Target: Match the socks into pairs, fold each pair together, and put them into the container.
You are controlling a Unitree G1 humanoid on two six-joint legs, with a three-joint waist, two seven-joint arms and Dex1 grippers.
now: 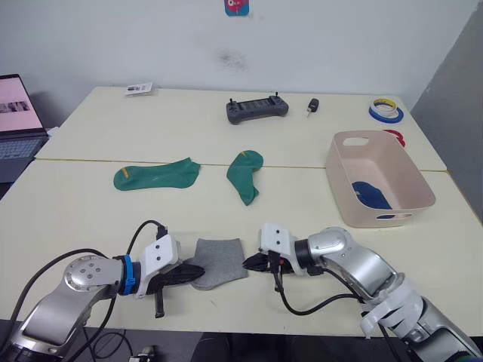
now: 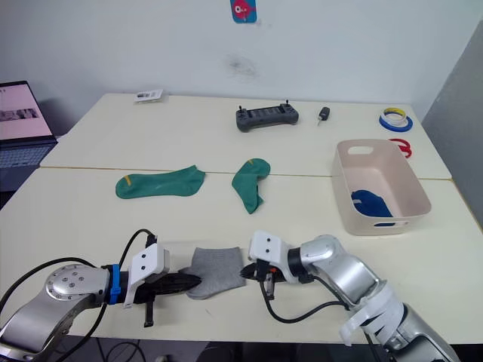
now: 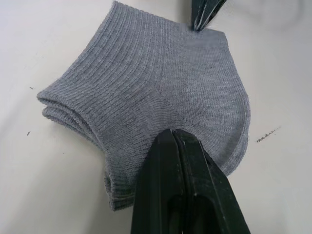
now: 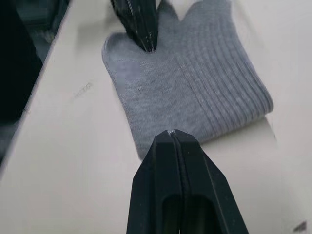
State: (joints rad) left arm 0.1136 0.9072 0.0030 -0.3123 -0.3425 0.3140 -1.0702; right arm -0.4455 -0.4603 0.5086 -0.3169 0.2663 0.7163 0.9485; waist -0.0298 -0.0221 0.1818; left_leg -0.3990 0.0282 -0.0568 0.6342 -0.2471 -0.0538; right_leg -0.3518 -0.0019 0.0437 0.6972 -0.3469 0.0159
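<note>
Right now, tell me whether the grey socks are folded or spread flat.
Folded: the grey socks lie stacked in layers at one edge, forming a compact bundle on the table.

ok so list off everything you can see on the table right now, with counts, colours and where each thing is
grey socks: a stacked, folded bundle, grey, near table edge between the grippers; count unclear
green socks: two, green, apart at mid table, the second nearer the tub
blue socks: blue, inside the tub; count unclear
container: one, pale pink tub, right side
controller: one, dark grey, far centre
small black object: one, beside the controller
tape rolls: two, one blue and one yellow, far right
scissors: one, red, far right
card: one, white, far left
laptop: one, left of the table
left gripper: shut, on the grey bundle's left edge
right gripper: shut, at its right edge
</note>
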